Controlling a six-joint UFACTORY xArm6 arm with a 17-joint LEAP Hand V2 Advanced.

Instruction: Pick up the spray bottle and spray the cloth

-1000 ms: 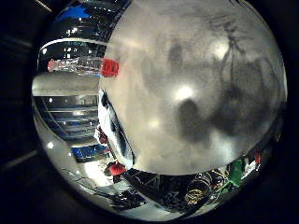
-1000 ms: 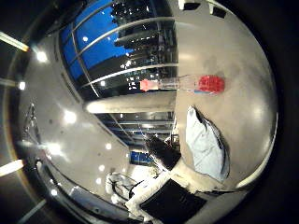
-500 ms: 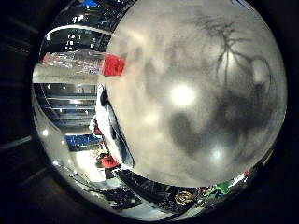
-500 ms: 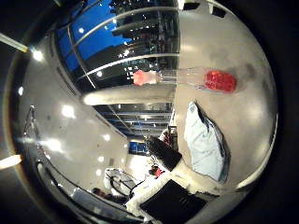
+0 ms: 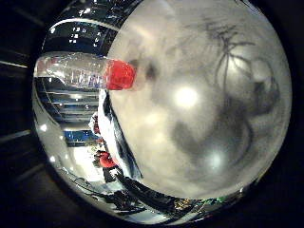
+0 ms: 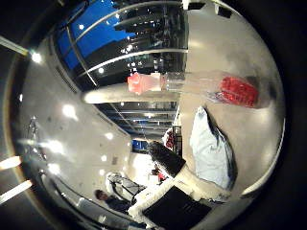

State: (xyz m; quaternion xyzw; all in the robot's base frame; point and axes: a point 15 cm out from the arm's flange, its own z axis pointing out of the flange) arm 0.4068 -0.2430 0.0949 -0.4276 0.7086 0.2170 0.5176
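The spray bottle (image 6: 192, 84) stands upright on the grey table (image 6: 254, 144). It has a clear body, a red bottom and a pink spray head. It also shows large and close in the little finger side view (image 5: 90, 71), at the table's edge. The pale blue cloth (image 6: 213, 144) lies crumpled on the table beside the bottle, a short way from it. White and black parts of my hand (image 6: 158, 196) show at the edge of the thumb side view. The palm faces the bottle from nearby and does not touch it. The hand's dark shadow (image 5: 223, 123) falls on the tabletop.
The table's bare grey top (image 5: 190, 95) fills most of the little finger side view. Beyond the table's edge are blue-lit shelves or windows (image 6: 106, 43) and ceiling lights (image 6: 69, 110). Dark clutter (image 5: 142, 195) lies past the table's far side.
The bottle has grown steadily larger in both views, so the palm has come closer to it. The bottle and the cloth have not moved on the table.
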